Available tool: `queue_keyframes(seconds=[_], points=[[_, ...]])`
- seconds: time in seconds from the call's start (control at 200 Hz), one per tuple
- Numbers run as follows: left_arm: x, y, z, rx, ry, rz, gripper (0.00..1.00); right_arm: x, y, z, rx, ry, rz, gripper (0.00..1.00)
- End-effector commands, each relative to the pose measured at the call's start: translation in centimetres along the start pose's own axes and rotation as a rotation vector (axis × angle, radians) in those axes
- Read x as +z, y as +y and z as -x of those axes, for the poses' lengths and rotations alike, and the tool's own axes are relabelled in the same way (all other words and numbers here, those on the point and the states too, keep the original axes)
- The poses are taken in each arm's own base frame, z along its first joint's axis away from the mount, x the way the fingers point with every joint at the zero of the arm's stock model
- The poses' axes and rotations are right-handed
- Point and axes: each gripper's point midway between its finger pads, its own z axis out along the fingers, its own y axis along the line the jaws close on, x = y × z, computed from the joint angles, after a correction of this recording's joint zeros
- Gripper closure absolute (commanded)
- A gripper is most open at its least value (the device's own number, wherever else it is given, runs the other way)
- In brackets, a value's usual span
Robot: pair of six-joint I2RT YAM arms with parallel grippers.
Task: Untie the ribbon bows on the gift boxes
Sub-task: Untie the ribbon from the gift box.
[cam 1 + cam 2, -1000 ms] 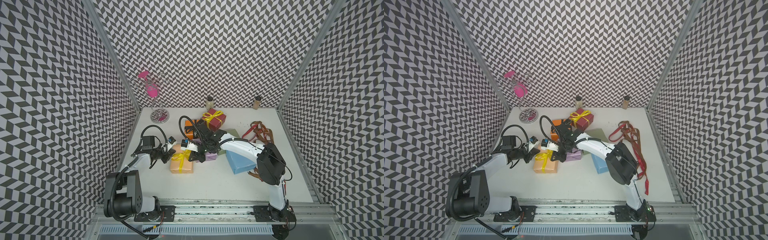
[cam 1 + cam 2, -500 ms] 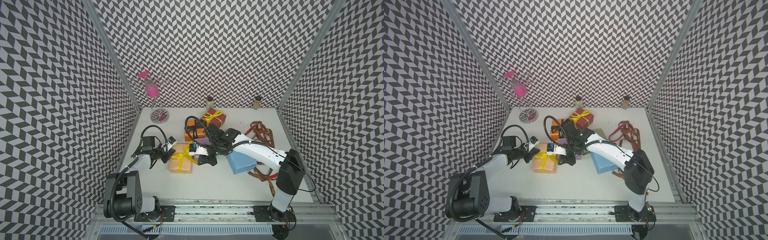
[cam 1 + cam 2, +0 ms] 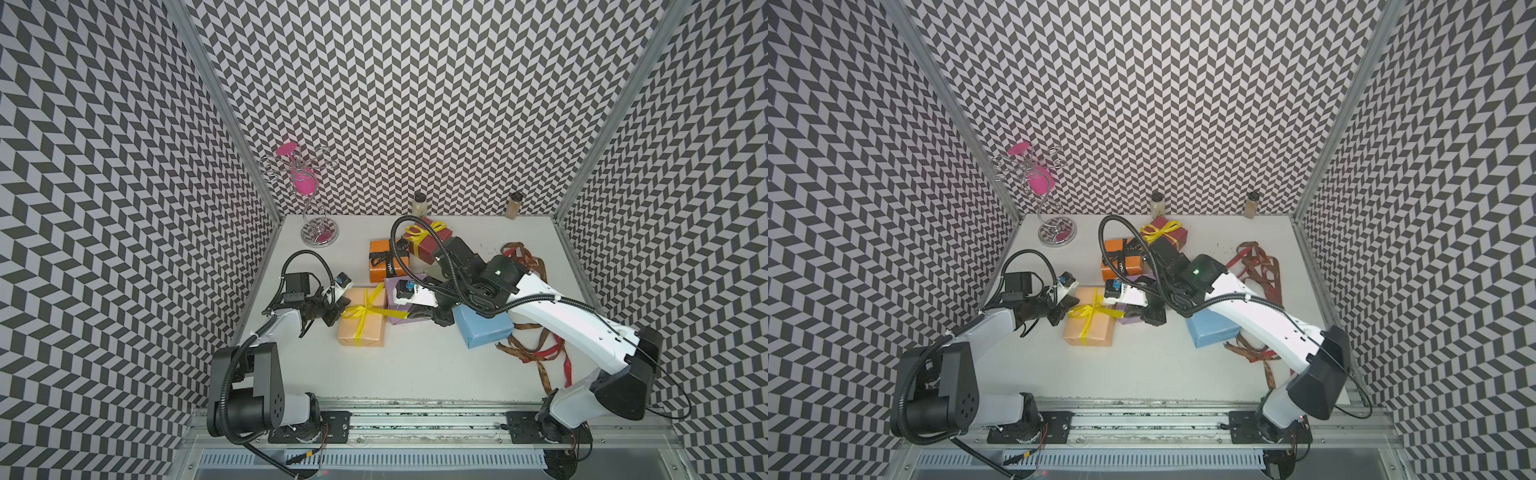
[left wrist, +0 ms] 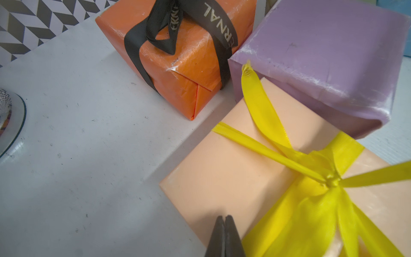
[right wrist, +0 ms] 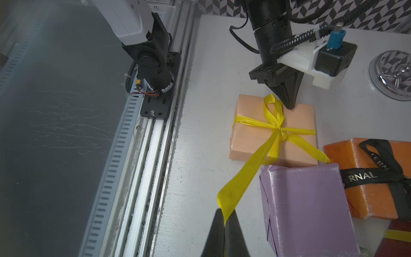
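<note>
My right gripper (image 5: 224, 219) pinches one tail of the yellow ribbon (image 5: 255, 164), taut from the knot on the peach box (image 5: 251, 142) (toward the bench's left edge, touching the lilac box (image 5: 304, 200)). My left gripper (image 4: 225, 222) is pressed together, its tip seemingly resting on that box's edge.

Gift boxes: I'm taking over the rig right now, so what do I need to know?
Left end effector: shut, empty, tips on the peach paper box.
Right end effector: shut on a tail of that box's thin yellow ribbon; one loop not yet undone.
Done: lilac paper box and light blue paper box bare; loose brown and red ribbons lie beside the right arm.
To do: peach box's knot, black lettered ribbon on the orange paper box, yellow bow on the dark red paper box.
</note>
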Motion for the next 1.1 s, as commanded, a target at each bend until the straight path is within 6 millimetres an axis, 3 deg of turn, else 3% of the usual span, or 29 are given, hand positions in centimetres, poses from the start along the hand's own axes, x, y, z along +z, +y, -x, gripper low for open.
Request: queue_keyframes(seconds=[0.0,0.345,0.506,0.686,0.861,0.991,1.092], points=[[0.4,0.0,-3.9,-0.056,0.162,0.026,0.94,-3.0,0.3,2.5,-0.087,-0.081,-0.07,1.0],[0.2,0.4,-3.9,-0.055,0.173,0.042,0.94,-6.6,0.4,4.3,-0.151,-0.132,-0.172,1.0],[0.2,0.5,-3.6,-0.057,0.169,0.042,0.94,-6.5,-0.9,4.9,-0.139,-0.143,-0.222,1.0],[-0.1,0.3,-2.9,-0.057,0.15,0.026,0.94,-4.2,-6.8,5.1,-0.031,-0.14,-0.393,1.0],[-1.1,0.2,-1.3,-0.033,0.118,0.024,0.93,-0.5,-12.4,5.1,0.14,-0.162,-0.412,1.0],[-2.2,0.0,0.4,-0.025,0.075,0.018,0.92,2.4,-17.5,3.0,0.316,-0.179,-0.427,1.0],[-3.2,-0.6,2.0,-0.018,0.037,-0.008,0.89,2.6,-22.9,0.4,0.492,-0.184,-0.488,0.96]])
